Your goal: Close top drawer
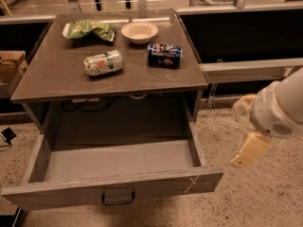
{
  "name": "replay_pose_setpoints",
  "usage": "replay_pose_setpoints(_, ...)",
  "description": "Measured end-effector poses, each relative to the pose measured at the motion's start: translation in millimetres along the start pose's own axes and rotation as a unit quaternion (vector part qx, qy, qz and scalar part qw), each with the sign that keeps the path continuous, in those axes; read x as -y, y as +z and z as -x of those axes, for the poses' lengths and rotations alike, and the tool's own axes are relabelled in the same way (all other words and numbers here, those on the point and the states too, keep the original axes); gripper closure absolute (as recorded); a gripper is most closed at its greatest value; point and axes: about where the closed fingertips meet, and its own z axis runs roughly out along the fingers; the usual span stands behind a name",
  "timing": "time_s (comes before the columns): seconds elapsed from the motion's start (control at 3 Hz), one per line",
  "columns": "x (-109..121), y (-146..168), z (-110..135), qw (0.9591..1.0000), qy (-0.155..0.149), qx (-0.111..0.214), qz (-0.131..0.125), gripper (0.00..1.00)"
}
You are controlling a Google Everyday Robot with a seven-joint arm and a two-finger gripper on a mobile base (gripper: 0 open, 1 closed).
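The top drawer (71,195) of the grey cabinet stands pulled far out and is empty inside. Its deep plain front faces me at the bottom of the view, with a small dark wire handle (118,196) at centre and a pale crossed scratch (191,184) near its right end. My gripper (249,149) hangs from the white arm (281,108) at the right, over the floor. It is a short way to the right of the drawer's front right corner and does not touch it.
On the cabinet top (57,79) lie a green bag (90,30), a white bowl (139,31), a pale can on its side (103,63) and a dark blue can (164,55). A low shelf rail (251,70) runs behind the arm. Speckled floor (265,197) lies at the right.
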Motion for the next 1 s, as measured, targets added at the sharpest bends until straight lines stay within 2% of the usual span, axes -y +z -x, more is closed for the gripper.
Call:
replay_pose_setpoints(0.33, -15.1, 46.1, -3.8, 0.9998, -0.003, 0.019, 0.007, 0.42)
replay_pose_setpoints(0.67, -14.3, 45.9, -3.2, 0.9998, -0.004, 0.019, 0.002, 0.72)
replay_pose_setpoints(1.0, -14.4, 45.9, -3.2, 0.9998, -0.004, 0.019, 0.002, 0.96)
